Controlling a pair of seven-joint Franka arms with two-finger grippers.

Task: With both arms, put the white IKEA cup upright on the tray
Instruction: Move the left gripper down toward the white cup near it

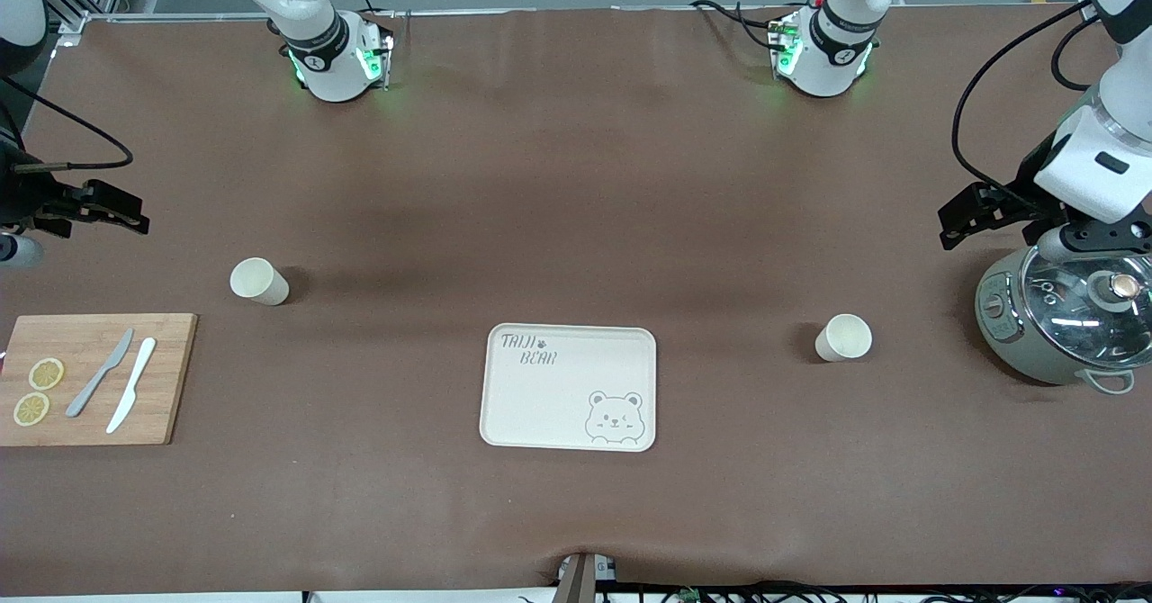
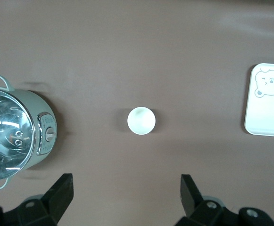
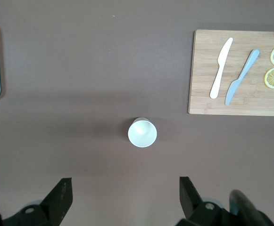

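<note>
Brown-covered counter [image 1: 576, 180], task not yet begun. Tray [image 1: 569, 387] lies mid-counter, bare. Two white cups stand upright, well apart from tray: one cup [image 1: 843, 337] toward left arm's end, other cup [image 1: 258, 281] toward right arm's end & slightly farther from camera. Left gripper [image 1: 976, 216] hangs over counter beside cooker [image 1: 1062, 324], fingers [image 2: 61, 193] spread wide, holding nothing. Right gripper [image 1: 99, 207] hangs over counter at its own end, to one side of board [image 1: 94, 378] w/ knives & lemon slices, fingers [image 3: 61, 195] likewise spread. Step: pre-grasp, approx. Next, prob.: each gripper must drop over its cup, straddle the wall, pinch w/o tipping.
</note>
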